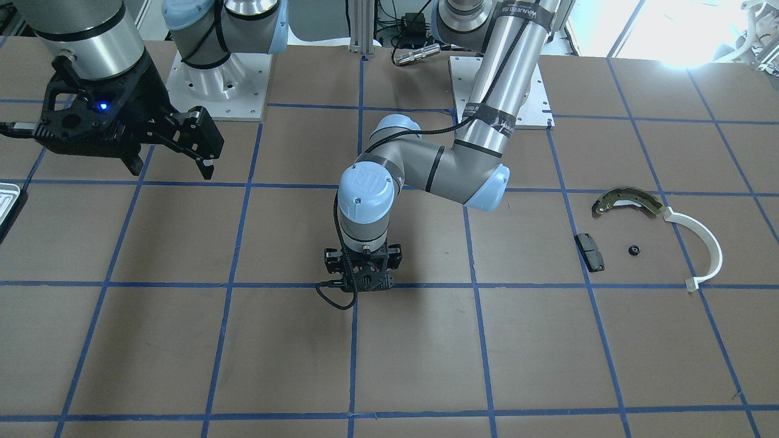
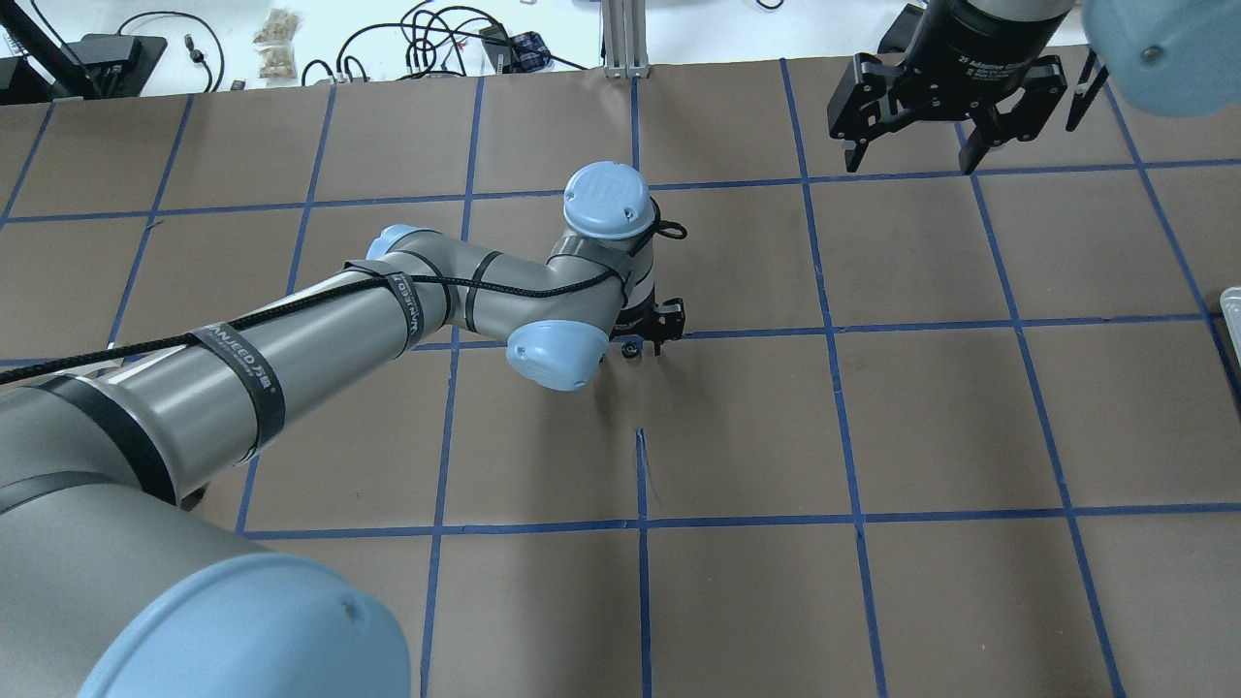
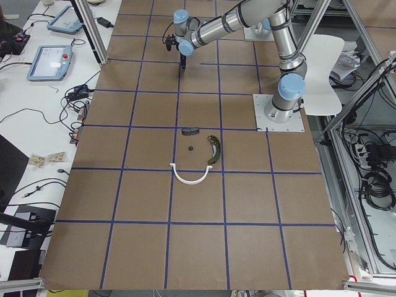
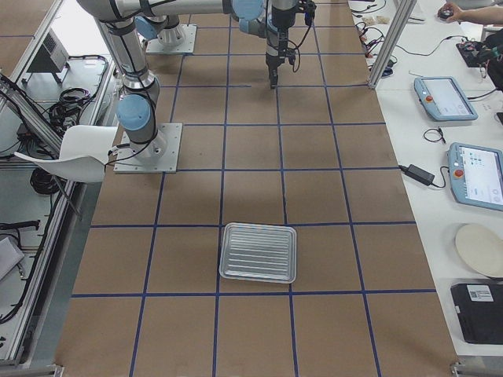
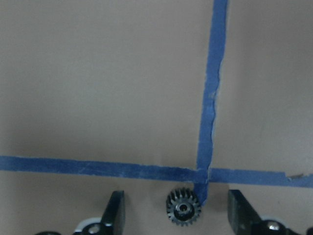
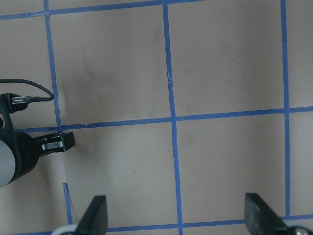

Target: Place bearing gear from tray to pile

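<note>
Left tool (image 5: 177, 213): lowered to the table (image 5: 98, 73), jaws wide apart, gripping nothing. The bearing gear (image 5: 184, 207) lies flat between the fingers (image 5: 116, 213), touching neither, at a blue tape crossing (image 5: 203, 172). Right tool (image 2: 911, 155): raised, jaws apart, empty. The tray (image 4: 258, 252) and the pile (image 1: 627, 201) lie well apart from the gear.

The grey-and-blue left arm (image 2: 291, 339) stretches forward with its elbow bent, its black two-finger left gripper (image 5: 177, 208) pointing straight down, jaws parted. The right arm (image 1: 79, 36) holds its black right gripper (image 2: 909, 155) raised, jaws spread wide.
</note>
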Available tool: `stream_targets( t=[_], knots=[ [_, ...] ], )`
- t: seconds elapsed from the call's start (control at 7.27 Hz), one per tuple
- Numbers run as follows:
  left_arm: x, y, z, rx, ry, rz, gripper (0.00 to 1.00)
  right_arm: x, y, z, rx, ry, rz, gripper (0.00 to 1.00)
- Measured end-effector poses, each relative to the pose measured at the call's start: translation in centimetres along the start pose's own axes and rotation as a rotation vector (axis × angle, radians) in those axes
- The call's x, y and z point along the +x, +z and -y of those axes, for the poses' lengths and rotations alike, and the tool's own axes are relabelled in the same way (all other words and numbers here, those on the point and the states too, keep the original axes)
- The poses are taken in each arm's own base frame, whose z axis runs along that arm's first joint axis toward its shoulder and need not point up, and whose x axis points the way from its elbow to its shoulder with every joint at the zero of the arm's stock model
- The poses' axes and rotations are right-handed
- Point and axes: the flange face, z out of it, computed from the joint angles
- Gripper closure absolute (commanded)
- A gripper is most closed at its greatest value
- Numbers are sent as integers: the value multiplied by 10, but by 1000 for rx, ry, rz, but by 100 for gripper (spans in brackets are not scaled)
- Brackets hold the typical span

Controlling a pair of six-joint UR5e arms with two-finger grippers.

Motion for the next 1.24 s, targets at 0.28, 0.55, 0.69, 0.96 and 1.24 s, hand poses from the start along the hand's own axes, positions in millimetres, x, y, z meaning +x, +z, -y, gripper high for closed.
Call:
stream_targets(
  t=[0.28,0.55,0.69,0.96,1.24],
  knots=[
    [0,-1,-1,-3,-1,-8,73,0,0,0,0,0,0,0],
    [2,-4,1,1,4,-23,94,0,0,0,2,-2,0,0],
    [2,-6,2,2,6,-28,95,0,0,1,1,-3,-1,0],
    [-5,-18,6,13,-2,-38,95,0,1,1,0,-3,-1,0],
    [-43,-31,26,6,-22,-39,95,1,1,2,1,-2,-1,0]
  ],
)
